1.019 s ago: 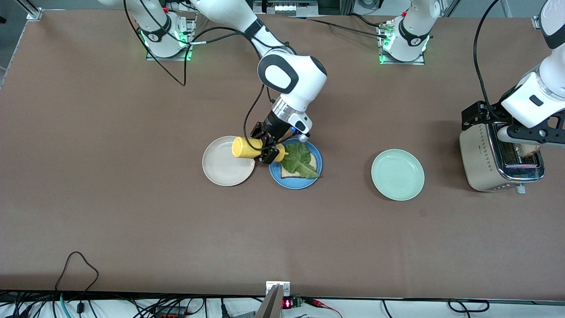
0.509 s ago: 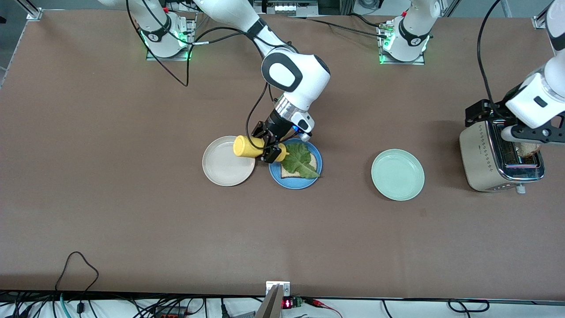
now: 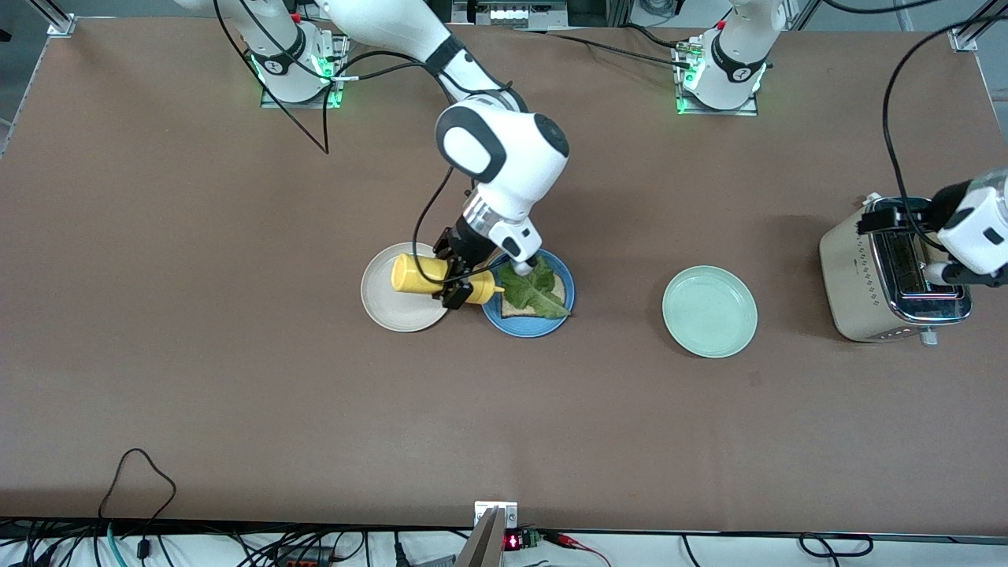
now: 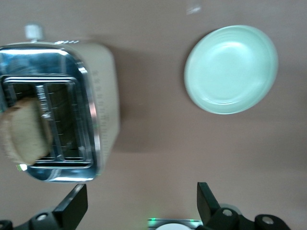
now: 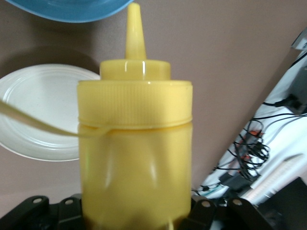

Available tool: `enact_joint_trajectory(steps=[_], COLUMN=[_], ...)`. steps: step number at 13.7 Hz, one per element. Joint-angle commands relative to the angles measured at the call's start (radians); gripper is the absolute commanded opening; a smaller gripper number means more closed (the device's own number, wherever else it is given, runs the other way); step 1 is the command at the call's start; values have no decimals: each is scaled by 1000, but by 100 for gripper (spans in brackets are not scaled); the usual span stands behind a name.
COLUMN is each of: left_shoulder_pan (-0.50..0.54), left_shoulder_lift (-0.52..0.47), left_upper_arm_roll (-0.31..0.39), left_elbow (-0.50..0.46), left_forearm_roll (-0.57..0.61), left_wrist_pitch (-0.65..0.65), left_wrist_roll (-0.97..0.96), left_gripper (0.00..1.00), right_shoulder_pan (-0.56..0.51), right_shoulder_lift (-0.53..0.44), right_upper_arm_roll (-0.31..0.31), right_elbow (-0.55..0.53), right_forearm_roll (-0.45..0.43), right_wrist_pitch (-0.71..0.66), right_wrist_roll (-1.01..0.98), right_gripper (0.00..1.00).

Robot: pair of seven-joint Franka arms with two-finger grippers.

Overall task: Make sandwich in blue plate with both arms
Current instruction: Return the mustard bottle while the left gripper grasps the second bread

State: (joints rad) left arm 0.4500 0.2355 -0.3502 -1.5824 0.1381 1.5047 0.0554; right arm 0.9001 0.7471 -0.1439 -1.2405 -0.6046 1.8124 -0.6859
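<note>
Both arms [image 3: 504,150] are showing glossy white shells with black joint bands and loose black cables trailing. Bases are glowing green, each wearing a black ring with small white markings. Each black pincer [image 4: 142,211] is showing small screws.

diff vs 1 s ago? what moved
The right gripper, shut on the yellow mustard bottle, swung it from over the blue plate toward the cream plate. The left gripper moved lower, still over the toaster; a bread slice shows at the slot. Lettuce, bread, the plates and the toaster stayed.
</note>
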Motion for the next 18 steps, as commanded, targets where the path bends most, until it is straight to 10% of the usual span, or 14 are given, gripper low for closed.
enact_joint_trajectory(steps=[1,11,15,18], left_shoulder_pan=[47,245,285,294], left_shoulder_lift=[68,139,139,145], left_upper_arm_roll=[-9,-12,-16,-16], left_elbow=[48,-39,-90,-93], left_forearm_roll=[116,164,153,147], left_wrist_pitch=[2,235,264,262], left_wrist_roll=[124,414,420,449], left_gripper=[100,93,69,29], right_shoulder_pan=[-75,-323,-434,-513], right_shoulder_lift=[-64,-152,-152,-150], right_upper_arm_roll=[14,17,18,18], right_elbow=[3,-11,-37,-69], right_forearm_roll=[118,573,788,934], right_wrist_pitch=[-22,-5,-5,-5], right_wrist_roll=[-82,-325,-499,-656], right_gripper=[0,0,0,0])
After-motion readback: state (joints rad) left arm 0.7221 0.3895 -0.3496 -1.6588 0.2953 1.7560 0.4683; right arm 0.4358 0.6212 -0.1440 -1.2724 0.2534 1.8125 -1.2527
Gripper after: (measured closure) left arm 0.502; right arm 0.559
